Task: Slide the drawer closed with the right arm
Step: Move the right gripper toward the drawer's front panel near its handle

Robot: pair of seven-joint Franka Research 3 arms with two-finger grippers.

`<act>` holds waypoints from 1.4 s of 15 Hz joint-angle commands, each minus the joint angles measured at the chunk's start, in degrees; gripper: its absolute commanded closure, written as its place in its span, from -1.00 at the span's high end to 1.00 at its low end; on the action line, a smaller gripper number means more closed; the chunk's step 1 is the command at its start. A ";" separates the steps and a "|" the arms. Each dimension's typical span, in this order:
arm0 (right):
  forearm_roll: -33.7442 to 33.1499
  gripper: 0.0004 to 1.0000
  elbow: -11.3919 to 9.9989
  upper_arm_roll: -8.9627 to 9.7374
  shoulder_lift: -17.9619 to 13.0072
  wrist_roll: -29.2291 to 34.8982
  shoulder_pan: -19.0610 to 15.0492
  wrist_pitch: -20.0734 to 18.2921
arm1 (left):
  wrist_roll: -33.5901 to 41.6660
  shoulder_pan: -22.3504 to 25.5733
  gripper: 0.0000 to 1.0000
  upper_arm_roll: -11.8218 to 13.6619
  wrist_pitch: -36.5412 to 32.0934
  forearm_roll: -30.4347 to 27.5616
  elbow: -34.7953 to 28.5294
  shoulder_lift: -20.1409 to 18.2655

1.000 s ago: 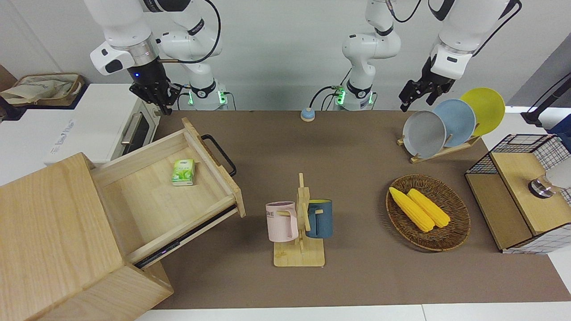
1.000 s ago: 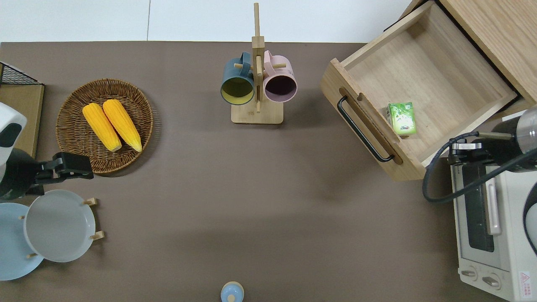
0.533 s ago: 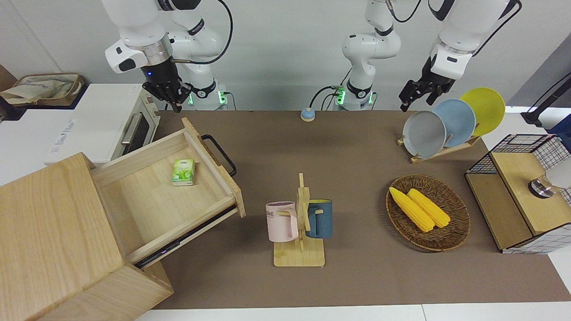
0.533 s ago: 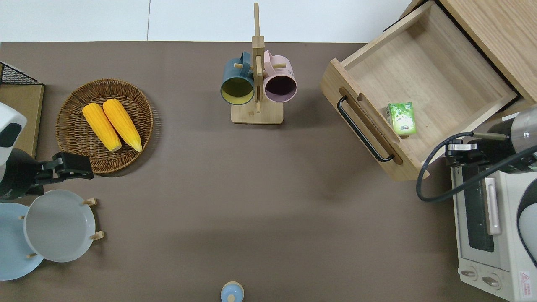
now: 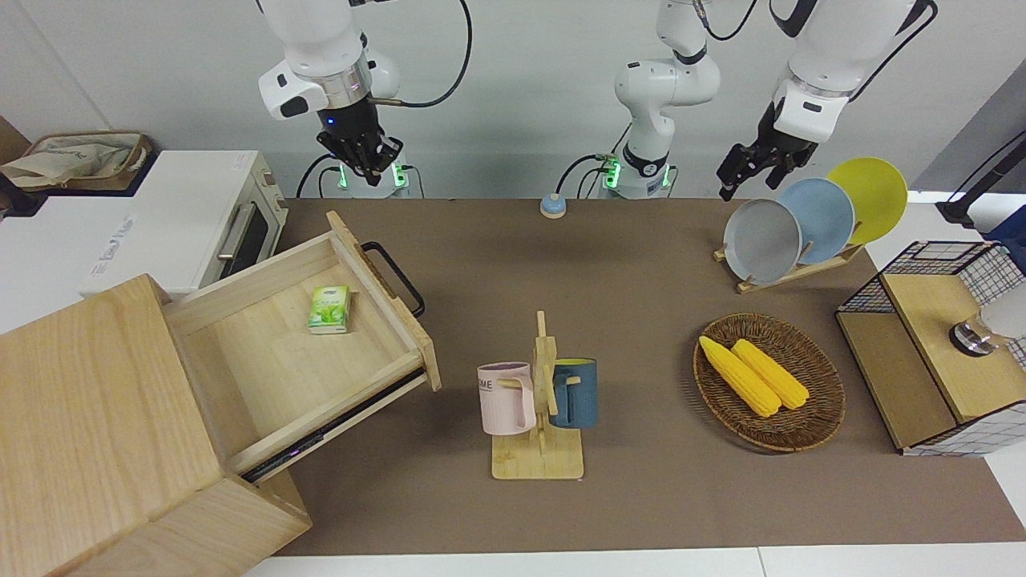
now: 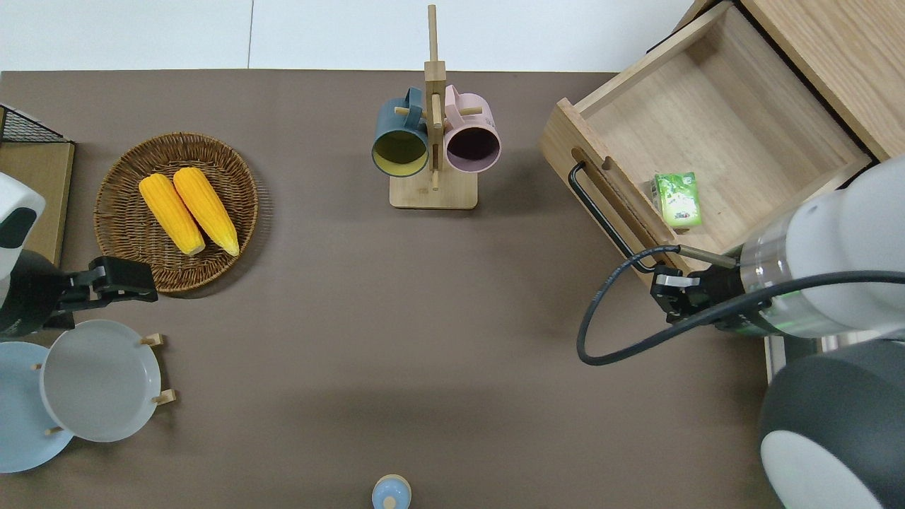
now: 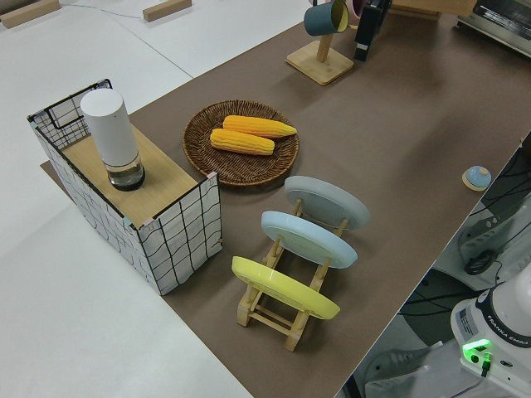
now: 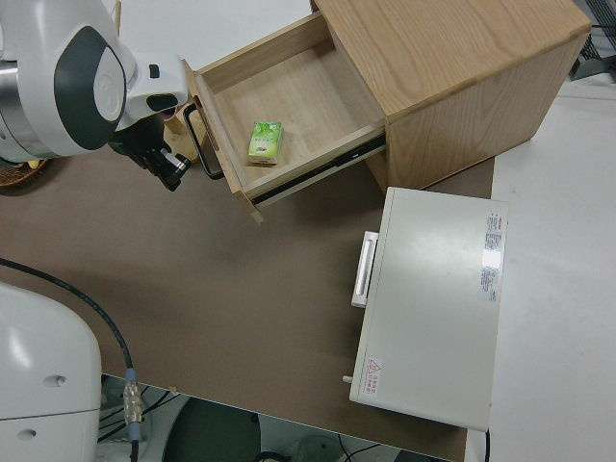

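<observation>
The drawer (image 5: 248, 276) of pale wood stands pulled far out of its cabinet (image 5: 96, 417), slanting across the table at the right arm's end. Its black bar handle (image 5: 394, 278) faces the table's middle. A small green box (image 5: 329, 309) lies inside, close to the front panel. In the overhead view the drawer (image 6: 565, 141) has my right gripper (image 6: 672, 293) in the air over the front panel's corner nearest the robots, by the handle (image 6: 608, 215). My right gripper (image 5: 361, 164) touches nothing. The left arm is parked with its gripper (image 5: 745, 172) holding nothing.
A white toaster oven (image 5: 184, 216) stands beside the drawer, nearer the robots. A mug rack (image 5: 539, 401) with two mugs stands mid-table. Toward the left arm's end are a corn basket (image 5: 769, 385), a plate rack (image 5: 801, 220) and a wire-and-wood box (image 5: 938, 344). A blue button (image 5: 552, 206) lies near the robots.
My right arm has swung from over the toaster oven toward the table's middle, now over the drawer's front corner. The drawer and the left arm have not moved.
</observation>
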 commanded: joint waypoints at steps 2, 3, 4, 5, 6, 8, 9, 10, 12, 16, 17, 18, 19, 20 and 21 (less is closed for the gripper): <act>2.76 -1.00 0.22 0.88 -0.42 10.99 3.09 0.12 | 0.51 -0.06 0.99 0.25 -0.98 -0.05 0.21 -0.48; 3.03 -1.00 -0.13 1.14 -0.42 13.10 3.62 1.00 | 0.51 -0.06 0.99 0.25 -0.89 -0.05 0.21 -0.48; 2.95 -1.00 -0.83 1.32 -0.42 15.21 4.50 2.31 | 0.51 -0.06 0.99 0.25 -0.89 -0.05 0.21 -0.48; 2.95 -1.00 -2.40 1.41 -0.33 17.15 5.55 4.41 | 0.51 -0.06 0.99 0.25 -0.89 -0.05 0.21 -0.48; 2.86 -1.00 -4.16 1.49 -0.42 18.99 6.52 6.52 | 0.51 -0.06 0.99 0.25 -0.98 -0.05 0.21 -0.48; 2.77 -1.00 -6.28 1.50 -0.16 21.38 8.28 8.99 | 0.51 -0.06 0.99 0.25 -0.89 -0.05 0.21 -0.48; 2.68 -1.00 -7.07 1.50 0.11 22.43 9.07 10.31 | 0.51 -0.06 0.99 0.25 -0.98 -0.05 0.21 -0.48; 2.51 -1.00 -7.86 1.41 0.37 23.40 9.43 11.89 | 0.51 -0.06 0.99 0.25 -0.98 -0.05 0.21 -0.48; 2.25 -1.00 -10.58 1.49 0.90 25.51 10.22 15.84 | 0.51 -0.06 0.99 0.25 -0.89 -0.05 0.21 -0.48; 2.24 -1.00 -12.61 0.44 1.60 27.54 10.22 18.67 | 0.51 -0.06 0.99 0.25 -0.89 -0.05 0.21 -0.48; 2.24 -1.00 -13.14 -0.78 1.95 27.54 10.22 19.02 | 0.51 -0.06 0.99 0.25 -0.89 -0.05 0.21 -0.48; 2.24 -1.00 -13.32 -1.31 2.04 27.63 10.22 19.72 | 0.51 -0.06 0.99 0.25 -0.89 -0.05 0.21 -0.48; 2.24 -1.00 -13.49 -1.49 2.48 28.32 10.22 20.42 | 0.51 -0.06 0.99 0.25 -0.89 -0.05 0.21 -0.48; 1.98 -1.00 -13.49 -1.49 3.09 29.37 10.22 21.12 | 0.51 -0.06 0.99 0.25 -0.89 -0.05 0.21 -0.48; 1.89 -1.00 -13.49 -1.49 3.88 30.08 10.22 22.35 | 0.51 -0.06 0.99 0.25 -0.89 -0.05 0.21 -0.48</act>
